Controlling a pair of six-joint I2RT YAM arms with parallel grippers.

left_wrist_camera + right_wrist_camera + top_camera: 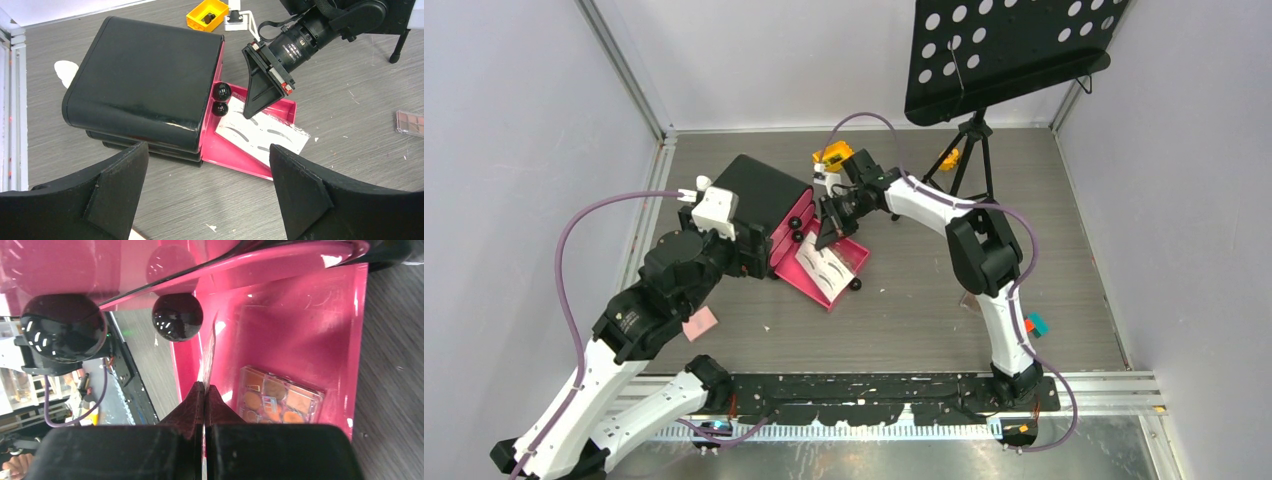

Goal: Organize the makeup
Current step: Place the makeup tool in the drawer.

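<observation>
Nearest the arm bases, a small pink block (699,323) lies on the desk (904,300) in front of the black chest (764,190), by the left arm. A teal and orange block (1036,323) sits well off to the chest's right, beside the right arm's base.

The left end effector (209,149) hovers in front of and above the chest with its fingers wide apart, holding nothing.

The chest's lowest pink drawer (235,160) is pulled out to the chest's right. Two black knobs (221,92) on the shut drawers above it show at that same side. In the open drawer lies the white eyebrow card (262,135), printed with brow shapes, and one end of it overhangs the drawer's outer rim. A brown palette (280,400) with round and square pans lies on the drawer floor, just beside the card.

The right end effector (204,387) reaches down into the drawer close to the knobs. Its fingers are pressed together on the card's edge, which the right wrist view shows as a thin line running out from between them.

A second palette (410,122) lies on the desk well to the right of the chest.

Behind the chest stands a yellow bin (206,14) with dark items inside. Farther back and to the right is the perforated music stand (1004,50).
</observation>
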